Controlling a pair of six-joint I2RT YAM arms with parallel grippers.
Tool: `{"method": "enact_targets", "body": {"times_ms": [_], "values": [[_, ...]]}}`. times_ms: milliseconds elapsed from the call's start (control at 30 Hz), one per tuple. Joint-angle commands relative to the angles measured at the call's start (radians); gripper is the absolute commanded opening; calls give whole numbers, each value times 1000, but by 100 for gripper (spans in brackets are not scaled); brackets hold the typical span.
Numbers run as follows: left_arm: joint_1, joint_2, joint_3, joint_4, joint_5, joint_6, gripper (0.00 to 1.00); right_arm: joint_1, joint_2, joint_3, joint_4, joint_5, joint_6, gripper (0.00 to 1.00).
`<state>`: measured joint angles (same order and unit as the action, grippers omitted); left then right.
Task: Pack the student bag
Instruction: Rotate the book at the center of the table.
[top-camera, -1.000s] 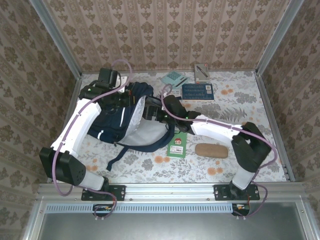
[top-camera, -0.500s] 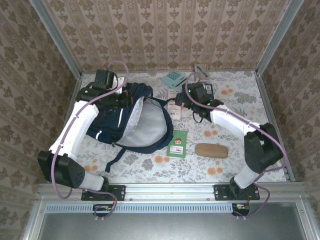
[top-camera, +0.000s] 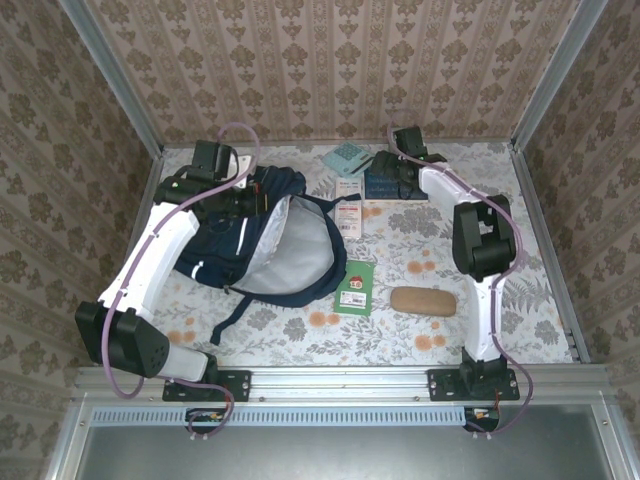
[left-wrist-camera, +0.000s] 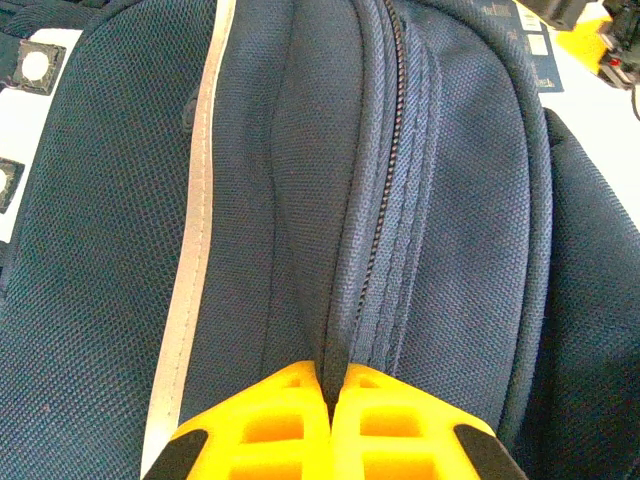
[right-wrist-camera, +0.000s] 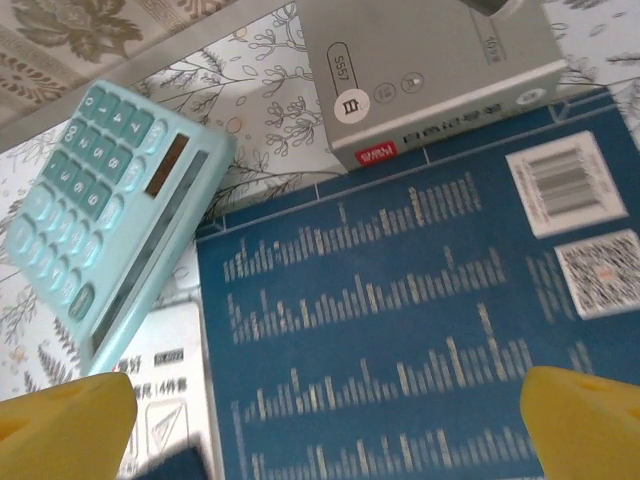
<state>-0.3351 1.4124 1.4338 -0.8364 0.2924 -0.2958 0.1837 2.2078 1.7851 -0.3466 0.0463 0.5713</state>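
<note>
The student bag (top-camera: 225, 250) lies on the left half of the desk (top-camera: 450, 235), mouth agape and grey lining showing. The left tool (left-wrist-camera: 335, 380) is pinched fully closed on a fold of navy fabric just beside the zipper, holding the opening up. The right tool (right-wrist-camera: 325, 410) hangs near the far edge of the desk, fingers spread wide and gripping nothing, directly over a blue book (right-wrist-camera: 400, 330). A teal calculator (right-wrist-camera: 110, 200) sits just beside the book's corner and a grey box (right-wrist-camera: 430, 70) lies against its far edge.

The step in hand looks like fetching the next item to pack, most likely the book. It lies flat, so the right tool would need to come down and catch an edge without nudging the crowded neighbours, then carry it across into the held-open mouth. A white packet (top-camera: 348, 215), a green booklet (top-camera: 353, 288) and a brown case (top-camera: 423, 300) also wait on the desk — packing seems far from done.
</note>
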Motion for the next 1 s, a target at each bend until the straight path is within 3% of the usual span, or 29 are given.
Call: {"method": "enact_targets", "body": {"times_ms": [0,133,233,400,600,833,967], "values": [[-12,-20,43,70,16,-21,0,-28,100,127,-93,-86,-9,100],[-18,-12,43,80,13,-29,0,-55,188,233,-184,-99,11,100],[-22,-4,43,88,13,-30,0,-61,178,191,-183,-96,7,100],[-22,17,45,95,10,-25,0,-58,70,4,-126,-99,32,99],[-24,43,30,124,14,-26,0,-36,-165,-347,6,-107,118,99],[-35,80,13,152,10,-30,0,96,-352,-593,37,-136,199,99],[-50,104,2,168,0,-29,0,187,-416,-637,42,-181,228,99]]}}
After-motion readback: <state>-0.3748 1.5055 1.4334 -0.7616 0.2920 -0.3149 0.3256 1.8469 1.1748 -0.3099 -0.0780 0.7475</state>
